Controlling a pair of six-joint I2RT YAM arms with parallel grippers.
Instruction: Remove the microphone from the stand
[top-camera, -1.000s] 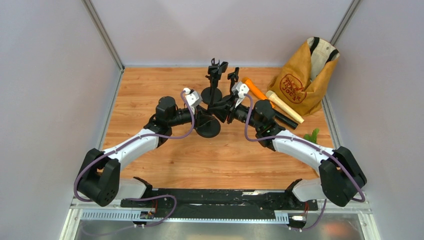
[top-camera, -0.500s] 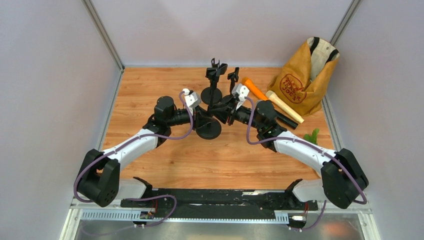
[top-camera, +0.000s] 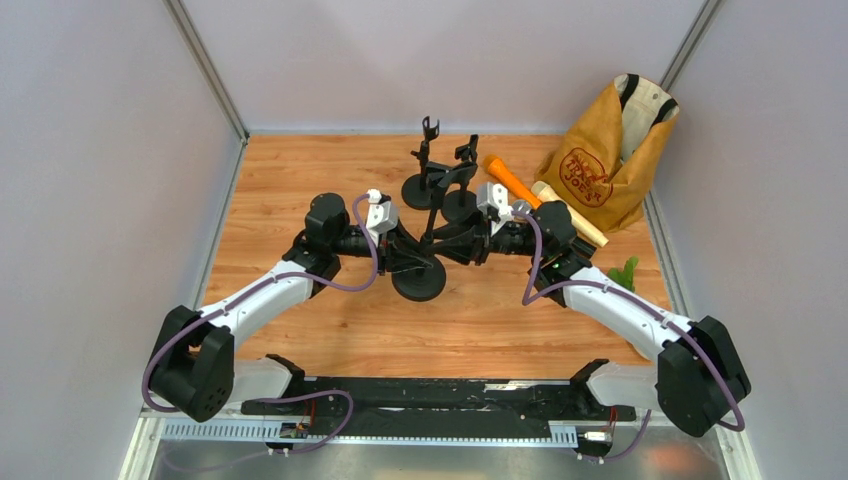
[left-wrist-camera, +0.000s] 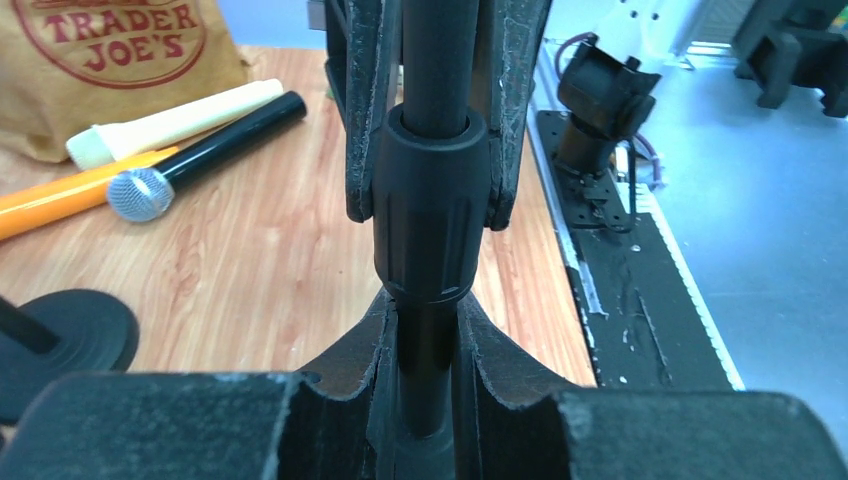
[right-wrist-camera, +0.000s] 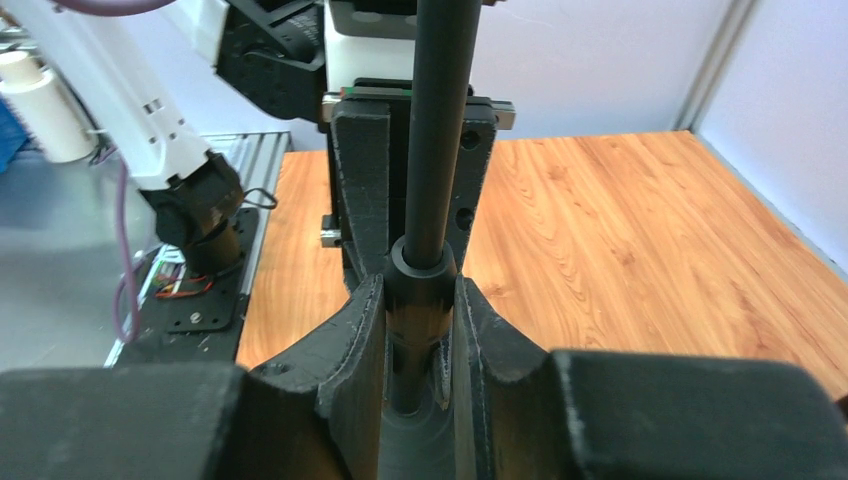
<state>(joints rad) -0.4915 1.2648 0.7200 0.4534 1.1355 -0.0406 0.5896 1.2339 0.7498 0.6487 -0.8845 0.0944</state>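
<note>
The left gripper (top-camera: 404, 250) is shut tight on the stand (top-camera: 418, 281), round its pole (left-wrist-camera: 428, 60), in the middle of the frame. The right gripper (top-camera: 466, 245) squeezes the same upright pole from the other side. No mic sits on a stand (none I can see). The black mic (left-wrist-camera: 205, 145) lies flat on the table (top-camera: 300, 180), right of the jaws, nearest the right gripper. The bag (top-camera: 600, 170) at upper right reads "TRADER JOE'S".

Top external: high behind the near edge, looking down on the table (top-camera: 300, 170). Wrist views: close, facing each other, sharing the stand pole (left-wrist-camera: 430, 200).
</note>
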